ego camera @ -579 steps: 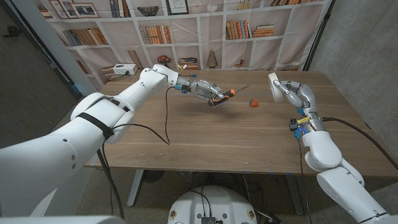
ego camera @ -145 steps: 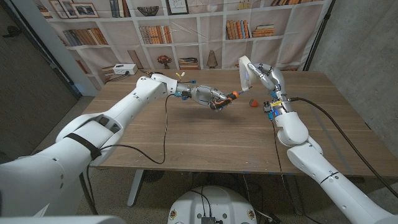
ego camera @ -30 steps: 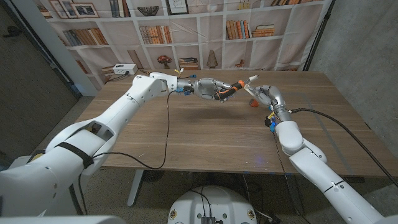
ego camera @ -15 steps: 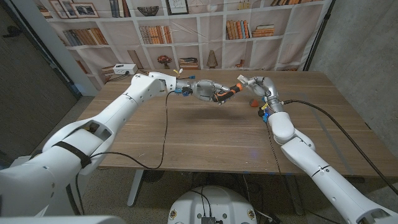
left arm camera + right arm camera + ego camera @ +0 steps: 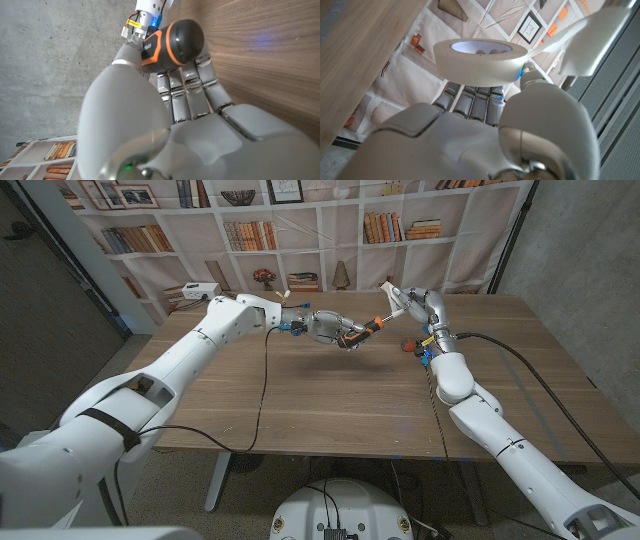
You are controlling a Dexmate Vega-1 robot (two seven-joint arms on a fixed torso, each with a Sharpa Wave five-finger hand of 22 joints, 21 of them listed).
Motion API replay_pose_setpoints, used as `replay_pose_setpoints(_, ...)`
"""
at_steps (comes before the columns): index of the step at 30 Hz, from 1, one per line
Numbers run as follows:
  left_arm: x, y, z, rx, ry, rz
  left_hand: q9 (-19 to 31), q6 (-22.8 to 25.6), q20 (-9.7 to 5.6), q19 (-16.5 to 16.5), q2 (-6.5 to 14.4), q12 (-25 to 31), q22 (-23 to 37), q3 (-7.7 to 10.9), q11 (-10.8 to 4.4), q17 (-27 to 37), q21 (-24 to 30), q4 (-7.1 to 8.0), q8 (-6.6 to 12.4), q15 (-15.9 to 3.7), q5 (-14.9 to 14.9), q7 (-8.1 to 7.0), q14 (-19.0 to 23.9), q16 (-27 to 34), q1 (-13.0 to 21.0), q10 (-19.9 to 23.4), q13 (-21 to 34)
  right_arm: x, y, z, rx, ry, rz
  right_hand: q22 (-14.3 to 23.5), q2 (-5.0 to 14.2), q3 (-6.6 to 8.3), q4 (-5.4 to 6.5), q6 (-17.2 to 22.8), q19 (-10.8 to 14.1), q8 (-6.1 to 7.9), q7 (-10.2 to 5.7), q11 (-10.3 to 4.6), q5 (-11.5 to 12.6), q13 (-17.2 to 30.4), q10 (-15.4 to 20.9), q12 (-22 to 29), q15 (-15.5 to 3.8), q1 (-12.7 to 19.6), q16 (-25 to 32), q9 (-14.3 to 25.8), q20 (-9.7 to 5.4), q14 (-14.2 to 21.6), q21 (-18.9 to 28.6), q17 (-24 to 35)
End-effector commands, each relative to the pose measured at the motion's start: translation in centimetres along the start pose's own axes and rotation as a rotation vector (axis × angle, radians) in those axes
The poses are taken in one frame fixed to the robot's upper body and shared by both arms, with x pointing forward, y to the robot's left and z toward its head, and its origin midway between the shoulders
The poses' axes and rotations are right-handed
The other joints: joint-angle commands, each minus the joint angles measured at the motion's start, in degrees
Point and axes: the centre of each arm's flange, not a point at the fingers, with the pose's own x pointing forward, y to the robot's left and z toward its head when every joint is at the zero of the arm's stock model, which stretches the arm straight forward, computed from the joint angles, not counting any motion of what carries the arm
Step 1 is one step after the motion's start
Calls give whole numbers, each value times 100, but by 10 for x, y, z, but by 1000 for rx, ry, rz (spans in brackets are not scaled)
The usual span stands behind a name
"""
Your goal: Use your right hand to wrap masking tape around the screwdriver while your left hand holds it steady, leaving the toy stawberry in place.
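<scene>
Head view: left hand (image 5: 335, 327) grips the screwdriver (image 5: 364, 329) above the table (image 5: 330, 395); right hand (image 5: 420, 305) holds the masking tape (image 5: 397, 298) at its tip, toy strawberry (image 5: 408, 346) nearby.

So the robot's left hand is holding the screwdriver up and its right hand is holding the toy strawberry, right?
Not quite. The left hand does hold the screwdriver up, but the right hand holds the masking tape, as the right wrist view shows. In the head view the toy strawberry lies on the table.
</scene>
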Motion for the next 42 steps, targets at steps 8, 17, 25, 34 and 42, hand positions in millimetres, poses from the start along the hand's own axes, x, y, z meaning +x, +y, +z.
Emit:
replay_pose_setpoints(8, -5, 0, -2, 31, 53, 67, 465, 178, -579, -41, 227, 14, 9, 1659, -482, -8, 62, -344, 66, -1636, -3, -90, 1431, -24, 178, 518, 52, -15, -15, 11, 25, -55, -40, 17, 525, 1008, -108, 25, 24, 1189, -52, -70, 47, -3, -7, 54, -506, 498, -5, 10, -70, -4, 12, 8)
replay_pose_setpoints(17, -16, 4, 1, 74, 59, 149, 476, 184, -578, -44, 228, 5, 7, 1664, -490, -16, 69, -338, 57, -1636, -8, -81, 1444, -16, 178, 524, 54, -36, -27, 26, 1, -89, -64, 15, 519, 1017, -104, 26, 36, 1191, -54, -60, 51, -3, -4, 64, -511, 498, -24, -6, -79, -7, 9, 3)
replay_pose_setpoints(25, -25, 5, 4, 127, 70, 207, 491, 185, -574, -44, 227, -5, 7, 1669, -488, -12, 75, -334, 52, -1635, -10, -93, 1435, -11, 174, 544, 41, -64, -44, 39, -48, -91, -121, 13, 523, 1031, -102, 21, 52, 1197, -49, -63, 56, -9, -3, 68, -515, 504, -24, -9, -79, -9, 8, 29)
replay_pose_setpoints(34, -38, 8, 11, 223, 72, 321, 491, 186, -576, -51, 224, -12, 5, 1676, -472, -19, 80, -331, 34, -1634, -11, -98, 1433, -7, 170, 537, 61, -83, -45, 42, -162, -36, -109, 12, 516, 1047, -97, 21, 59, 1207, -55, -68, 61, -19, -2, 70, -518, 500, -45, -11, -78, 2, 3, 35)
replay_pose_setpoints(42, -48, 11, 11, 252, 43, 422, 494, 188, -576, -58, 224, -25, 4, 1682, -477, -25, 81, -329, 26, -1635, -10, -98, 1420, -10, 166, 554, 47, -87, -43, 40, -219, -3, -94, 11, 509, 1050, -95, 18, 56, 1216, -62, -68, 63, -17, -6, 76, -511, 496, -62, -9, -74, -3, -5, 33)
